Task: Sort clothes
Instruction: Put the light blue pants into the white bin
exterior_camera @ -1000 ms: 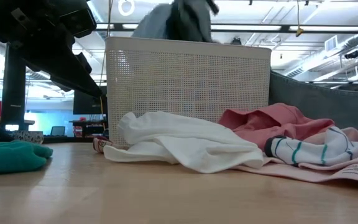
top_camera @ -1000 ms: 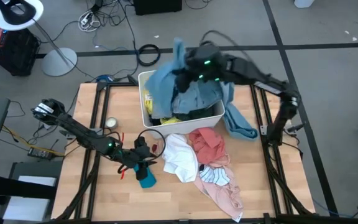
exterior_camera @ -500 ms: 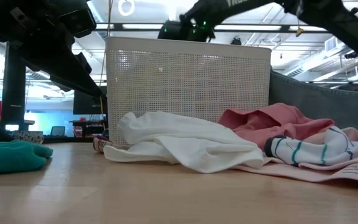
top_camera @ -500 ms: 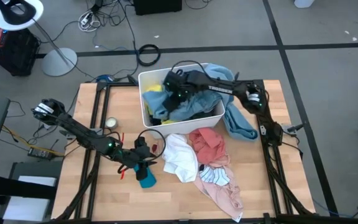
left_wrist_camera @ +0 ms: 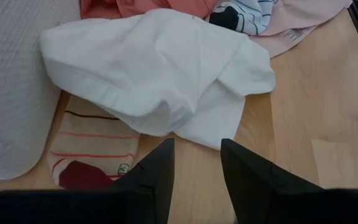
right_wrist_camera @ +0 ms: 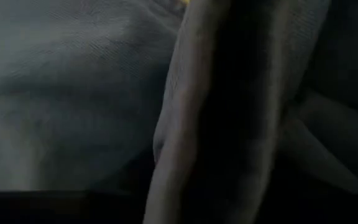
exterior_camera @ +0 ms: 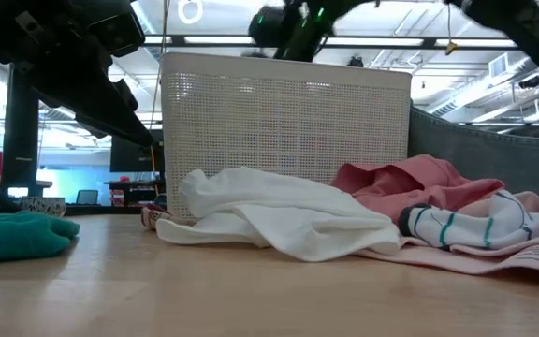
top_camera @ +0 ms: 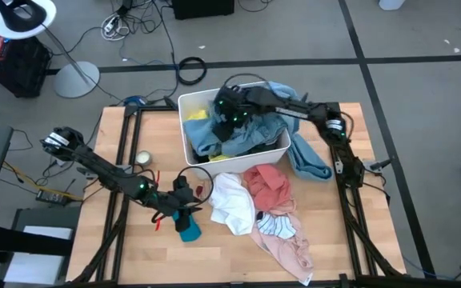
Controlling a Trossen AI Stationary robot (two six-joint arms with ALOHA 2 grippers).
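A pale wooden desk (top_camera: 230, 256) is showing a smooth, faintly shiny grain. A white plastic bin (exterior_camera: 284, 140) is standing on it, its wall pierced with fine mesh holes (matt, not glossy). Soft cloth garments are lying about: a white knit top (left_wrist_camera: 160, 68), a pink crumpled piece (top_camera: 266, 186), light blue denim (top_camera: 250, 132) looking coarser. The left gripper (left_wrist_camera: 194, 171) fingers are looking matt black.

Counted on table and in bin:
- one white bin (top_camera: 234, 156) — several garments heaped inside, count unclear: blue denim (top_camera: 250, 126), yellow (top_camera: 196, 115) visible
- five loose garments in front: white (top_camera: 232, 202), pink-red (top_camera: 267, 185), striped (top_camera: 278, 226), pale pink (top_camera: 294, 252), cream with red stripes
- one blue piece (top_camera: 309, 160) beside bin
- one teal item (top_camera: 189, 230)
- two arms
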